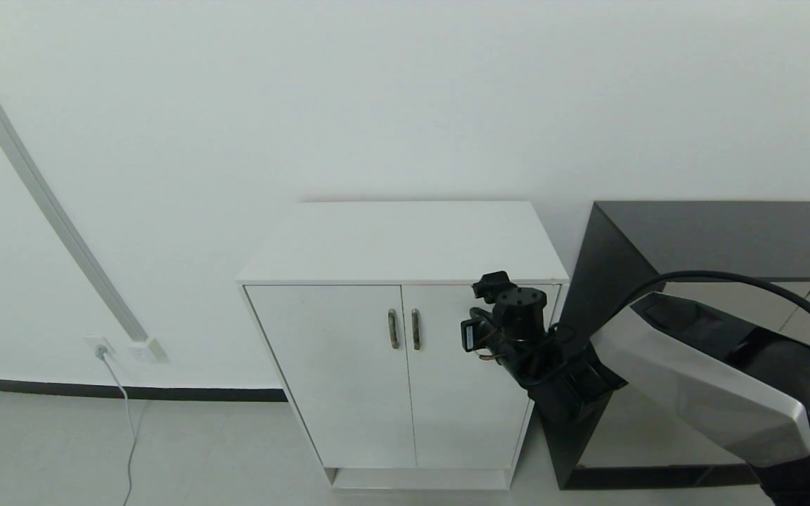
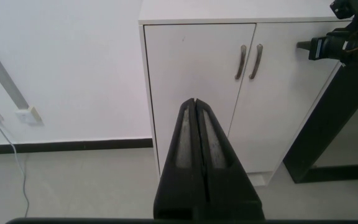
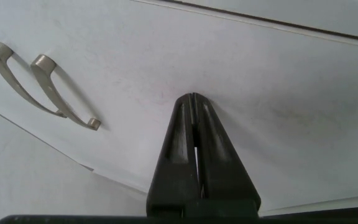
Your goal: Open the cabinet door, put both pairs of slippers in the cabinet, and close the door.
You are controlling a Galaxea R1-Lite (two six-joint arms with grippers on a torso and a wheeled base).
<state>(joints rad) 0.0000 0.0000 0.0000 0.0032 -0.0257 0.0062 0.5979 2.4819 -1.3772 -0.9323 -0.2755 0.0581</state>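
The white cabinet (image 1: 405,242) stands against the wall with both doors closed. Two metal handles (image 1: 403,328) sit side by side at the middle seam, also seen in the left wrist view (image 2: 248,61) and the right wrist view (image 3: 64,93). My right gripper (image 1: 467,336) is shut with nothing in it, its tips (image 3: 194,96) close against the right door panel (image 3: 278,93), to the right of the handles. I cannot tell whether it touches the door. My left gripper (image 2: 194,102) is shut and empty, held back from the cabinet and level with the left door (image 2: 191,68).
A dark cabinet with a mirrored front (image 1: 658,239) stands a little way off the white cabinet's right side. On the left wall there is a socket with a plugged cable (image 1: 100,347) and a slanted trunking strip (image 1: 46,197). Grey floor (image 1: 166,450) lies in front.
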